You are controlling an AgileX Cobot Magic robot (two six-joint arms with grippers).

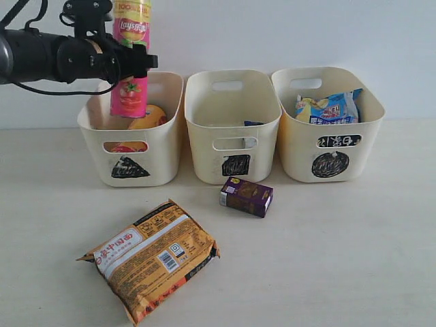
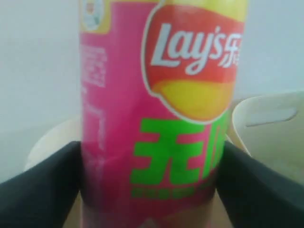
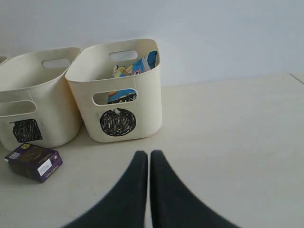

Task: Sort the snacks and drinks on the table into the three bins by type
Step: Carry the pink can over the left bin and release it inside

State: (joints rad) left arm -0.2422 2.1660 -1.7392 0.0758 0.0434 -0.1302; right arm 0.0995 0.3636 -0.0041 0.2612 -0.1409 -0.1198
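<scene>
We see the left gripper (image 1: 136, 65) clamped on the pink chip tube (image 1: 131, 95), which it holds upright above the triangle bin (image 1: 163, 146). The right gripper (image 3: 149, 161) hangs over the table (image 1: 340, 259) with its fingers pressed together, holding nothing. On the table lie the orange-brown noodle packet (image 1: 153, 259) and a small purple box (image 1: 246, 195), the box just before the square bin (image 1: 204, 157).

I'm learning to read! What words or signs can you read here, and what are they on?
"Lay's": on the pink chip tube.
"无", in green: same tube; the next character is cut off.
"中国面": on the orange noodle packet; its small print is unreadable.
Black triangle sign: left bin.
Black square sign: middle bin.
Black circle sign: right bin.
Too small or blurred: purple box, blue packet.
</scene>
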